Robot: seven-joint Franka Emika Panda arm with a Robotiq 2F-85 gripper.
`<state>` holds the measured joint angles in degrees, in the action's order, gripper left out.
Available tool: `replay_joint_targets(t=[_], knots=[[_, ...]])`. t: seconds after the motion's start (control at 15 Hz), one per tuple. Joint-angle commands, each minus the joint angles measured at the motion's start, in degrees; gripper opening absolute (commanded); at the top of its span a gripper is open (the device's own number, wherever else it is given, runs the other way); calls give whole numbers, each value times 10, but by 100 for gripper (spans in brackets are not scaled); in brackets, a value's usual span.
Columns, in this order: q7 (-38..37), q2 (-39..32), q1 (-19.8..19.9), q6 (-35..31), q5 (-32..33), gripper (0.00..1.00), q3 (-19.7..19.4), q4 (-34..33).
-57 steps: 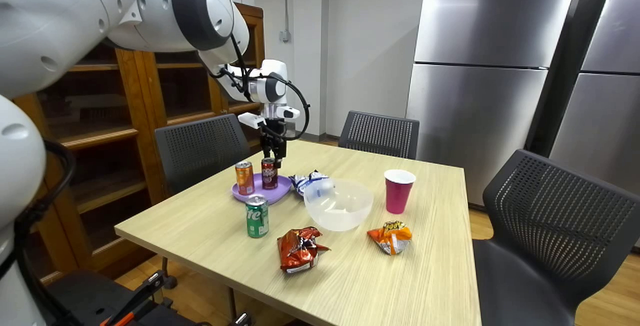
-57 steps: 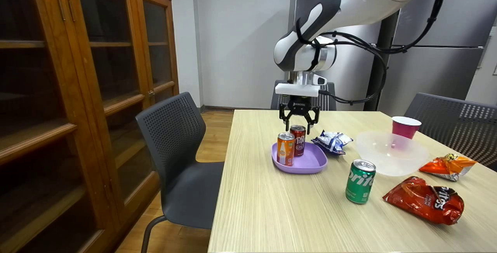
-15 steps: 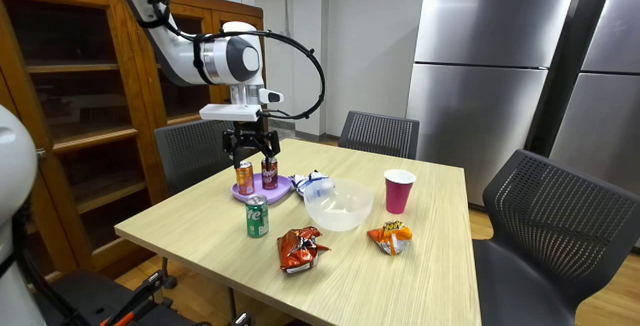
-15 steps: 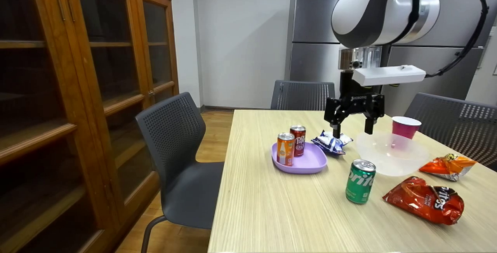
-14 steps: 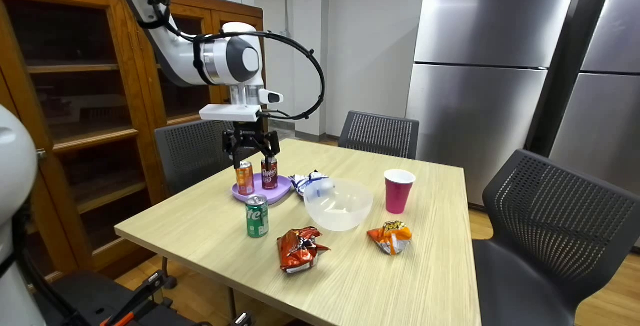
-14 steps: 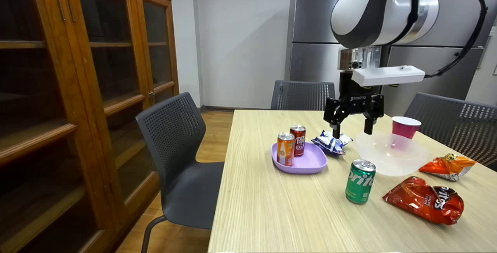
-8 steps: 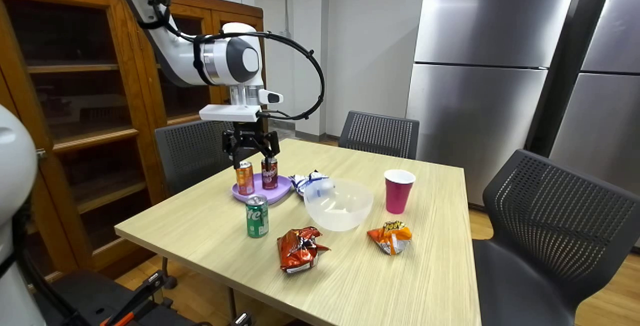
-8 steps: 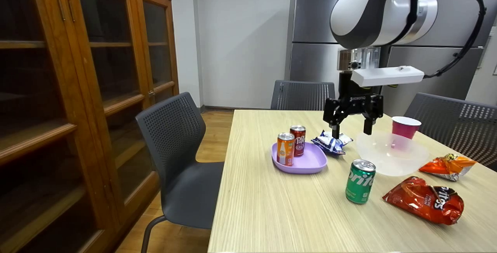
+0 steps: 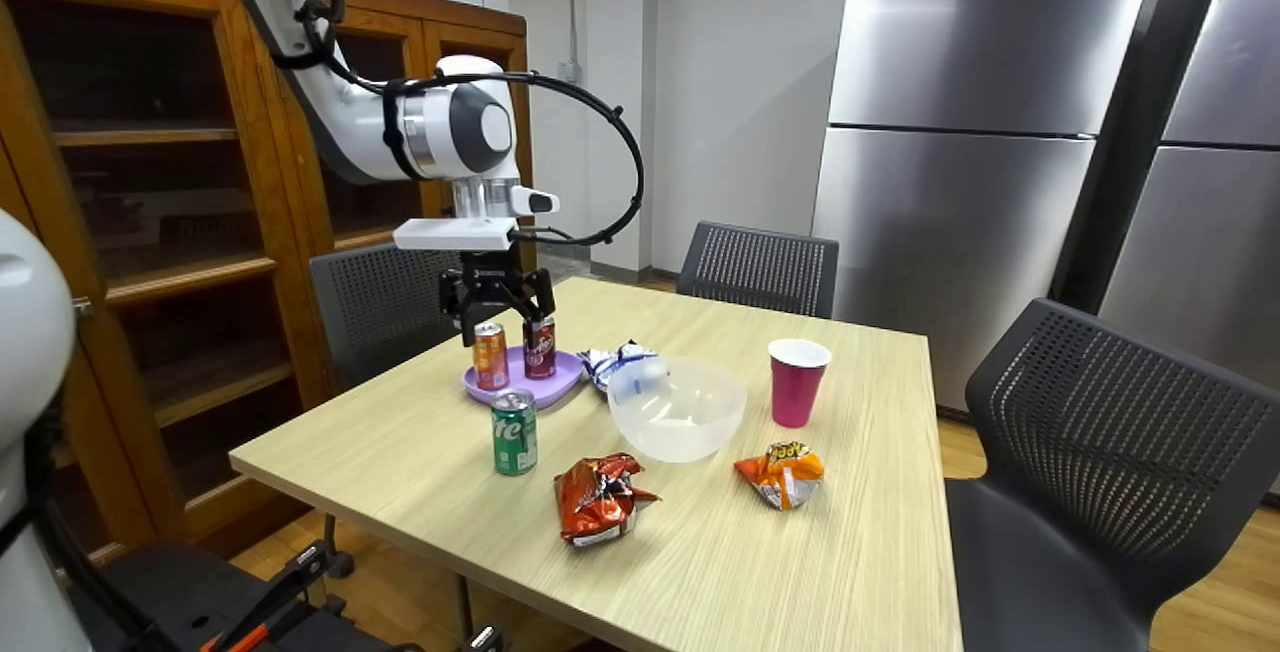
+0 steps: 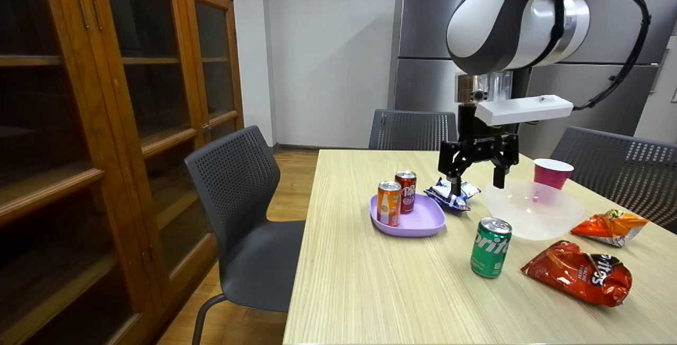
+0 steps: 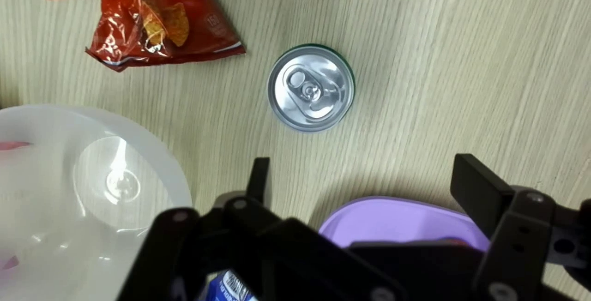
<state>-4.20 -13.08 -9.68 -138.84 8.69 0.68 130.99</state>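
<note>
Green can (image 11: 310,88) — below the tool (image 11: 361,167), to one side.

In an exterior view, a plate (image 10: 426,220) lies toward the left edge of the tabletop (image 10: 365,292). On it, a Dr Pepper can (image 10: 406,193) stands just behind and right of a soda can (image 10: 389,205). Right of the plate come a snack bag (image 10: 456,202), a bowl (image 10: 523,220) and, near the right edge, a 2nd snack bag (image 10: 611,227). A cup (image 10: 551,174) stands behind the bowl. Nearer the front edge, right of the plate, stands a Sprite can (image 10: 491,248), with a Doritos bag (image 10: 579,273) to its right, before the bowl.
</note>
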Motion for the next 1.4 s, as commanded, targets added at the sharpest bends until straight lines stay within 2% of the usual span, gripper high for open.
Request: replay_joint_targets(t=[0.0,0.67,1.33], knots=[[-11,-8,3,-20,16,100,14,6],[-27,-41,2,-86,56,100,-7,21],[-22,-75,3,-93,46,100,-20,26]])
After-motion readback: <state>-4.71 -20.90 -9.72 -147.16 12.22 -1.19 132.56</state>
